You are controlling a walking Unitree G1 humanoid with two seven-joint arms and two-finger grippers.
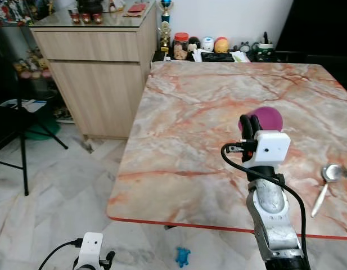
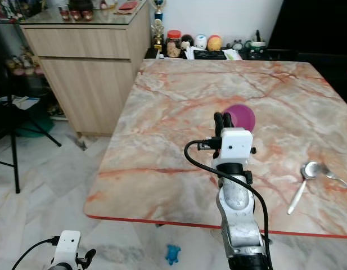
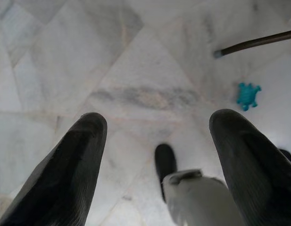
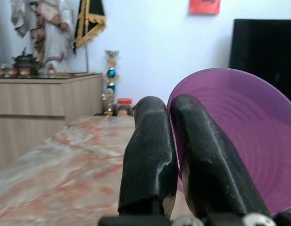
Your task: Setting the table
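Silver right arm (image 1: 270, 216) showing scuffed metal, white box-shaped wrist camera (image 1: 271, 147) with one dark dot, black cable (image 1: 257, 173) looping alongside, long black rounded fingers (image 4: 150, 155), left wrist camera (image 1: 90, 247) white too

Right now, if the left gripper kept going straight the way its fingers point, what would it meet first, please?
The left gripper, fingers apart, hangs beside the table pointing down. Straight ahead is the pale marble floor, probably the first thing met. The small blue toy lies off to one side.
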